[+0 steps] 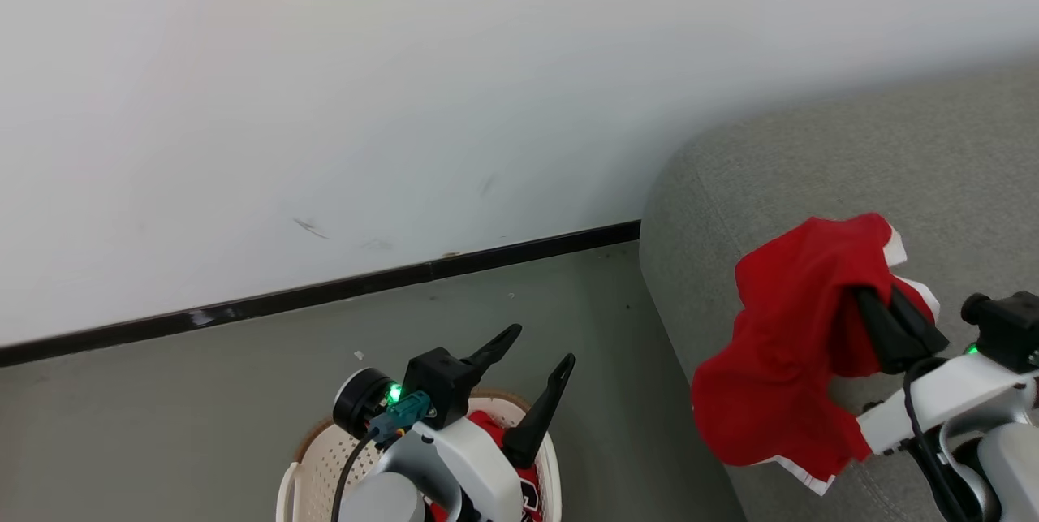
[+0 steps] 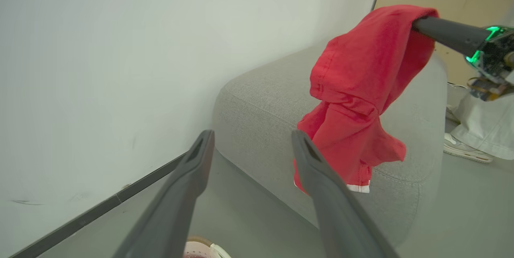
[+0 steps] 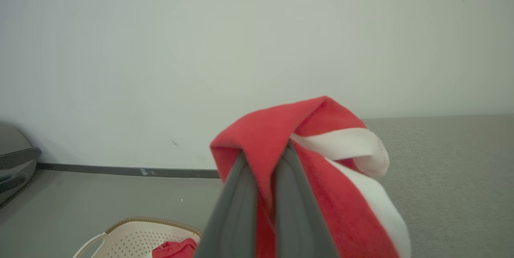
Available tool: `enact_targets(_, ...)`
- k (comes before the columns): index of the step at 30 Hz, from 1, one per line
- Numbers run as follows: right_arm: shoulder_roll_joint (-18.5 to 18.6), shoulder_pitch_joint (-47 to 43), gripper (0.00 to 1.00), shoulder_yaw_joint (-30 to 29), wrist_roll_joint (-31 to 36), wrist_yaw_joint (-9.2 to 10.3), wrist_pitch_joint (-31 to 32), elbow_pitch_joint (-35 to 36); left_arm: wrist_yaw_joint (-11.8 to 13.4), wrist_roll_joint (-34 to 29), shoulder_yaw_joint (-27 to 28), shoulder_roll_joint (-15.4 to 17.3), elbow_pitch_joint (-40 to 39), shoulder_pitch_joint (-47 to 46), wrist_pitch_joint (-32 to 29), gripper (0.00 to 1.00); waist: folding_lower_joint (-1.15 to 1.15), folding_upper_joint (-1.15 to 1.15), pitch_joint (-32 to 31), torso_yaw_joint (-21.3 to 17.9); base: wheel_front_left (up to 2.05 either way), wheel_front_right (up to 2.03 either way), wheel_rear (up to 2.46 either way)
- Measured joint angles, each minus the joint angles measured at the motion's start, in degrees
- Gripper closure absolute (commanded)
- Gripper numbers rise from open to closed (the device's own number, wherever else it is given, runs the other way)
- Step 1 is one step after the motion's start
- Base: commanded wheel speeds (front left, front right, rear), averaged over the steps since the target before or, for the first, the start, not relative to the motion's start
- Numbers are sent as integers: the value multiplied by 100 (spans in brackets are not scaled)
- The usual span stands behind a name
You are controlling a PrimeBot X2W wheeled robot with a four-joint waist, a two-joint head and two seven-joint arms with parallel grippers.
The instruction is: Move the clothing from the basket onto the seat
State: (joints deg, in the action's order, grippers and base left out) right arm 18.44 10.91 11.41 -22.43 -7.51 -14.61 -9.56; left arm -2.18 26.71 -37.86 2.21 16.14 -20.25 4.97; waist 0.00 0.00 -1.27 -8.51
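Right gripper (image 3: 265, 157) clamps clothing (image 1: 779, 360) above grey seat (image 1: 852, 148) by white wall (image 1: 325, 100) (left gripper (image 1: 542, 343) gapes).

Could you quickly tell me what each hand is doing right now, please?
The left hand is open and empty, above the basket.
The right hand is closed on a red garment.

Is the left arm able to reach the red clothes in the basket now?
Probably yes: the open left gripper hovers just above the basket, nothing covering the red clothes inside.
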Motion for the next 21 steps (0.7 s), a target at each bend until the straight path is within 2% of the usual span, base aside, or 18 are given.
enact_targets(10, -36, -703, 100, -754, 280, 0, 0, 396, -100, 164, -363, 9, 23, 107, 82, 0, 0, 0, -58, -393, 0, 0, 0)
enact_targets(21, -104, -1094, 100, -849, 502, 0, 0, 880, -101, 297, -550, 12, 21, 212, 198, 0, 0, 0, -106, -881, 0, 0, 0)
